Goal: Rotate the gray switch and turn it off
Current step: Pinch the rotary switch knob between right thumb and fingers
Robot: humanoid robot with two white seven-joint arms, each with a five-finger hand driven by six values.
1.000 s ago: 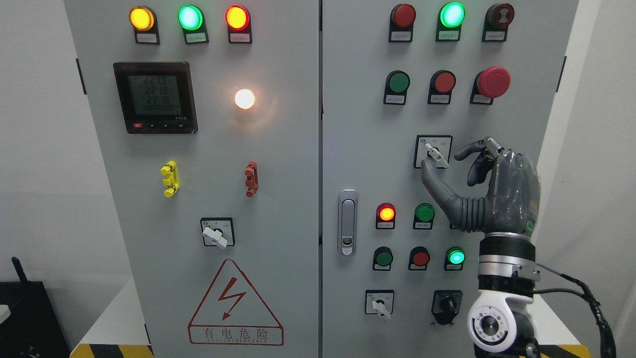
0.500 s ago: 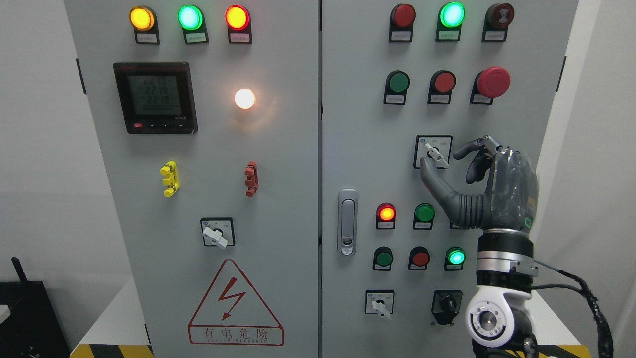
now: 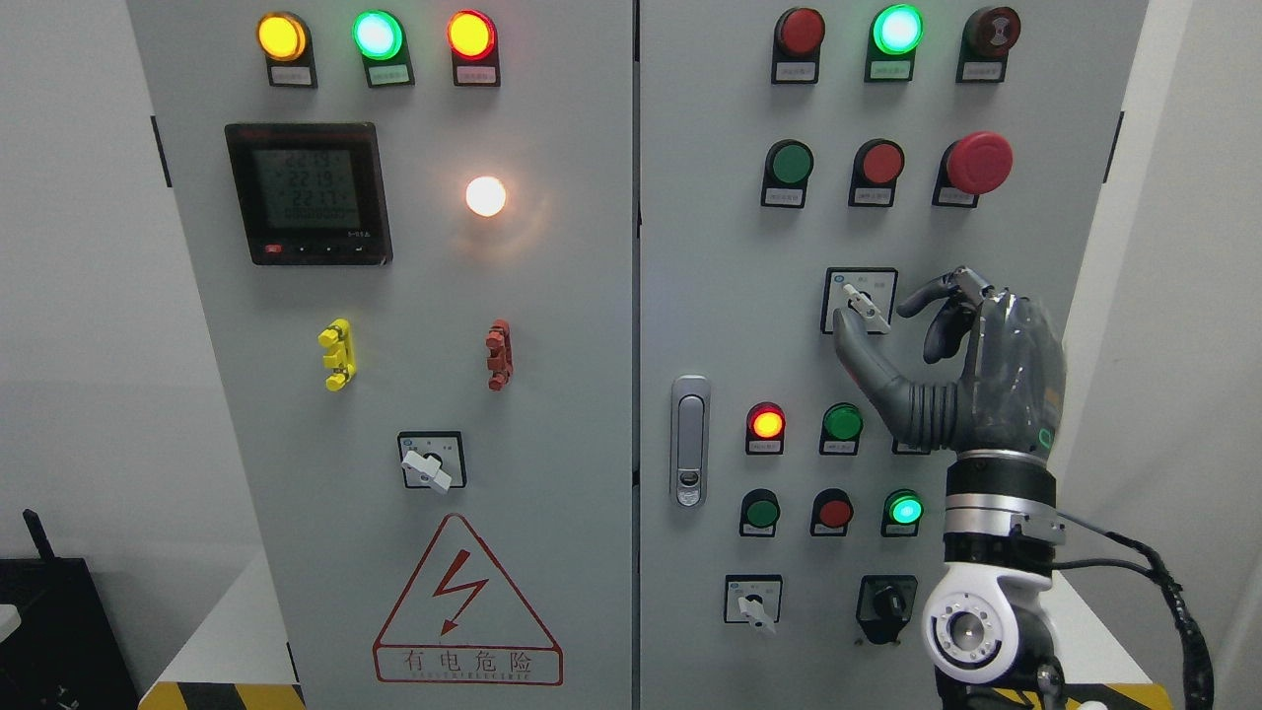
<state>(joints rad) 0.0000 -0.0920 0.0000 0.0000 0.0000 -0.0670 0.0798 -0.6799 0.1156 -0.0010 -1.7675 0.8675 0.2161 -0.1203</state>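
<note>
Head view: my right hand [image 3: 971,365] is at the gray switch [image 3: 861,308] on the right door [image 3: 710,296]. Thumb tip touches its lever from below, curled fingers [image 3: 937,296] stay just beside it, not clamped.

Single head camera, frontal view of control cabinet.
The camera faces the cabinet doors [image 3: 552,394] squarely at close range, about level with mid-panel. The cabinet fills most of the frame; wall shows at both sides. No second view is supplied.
</note>
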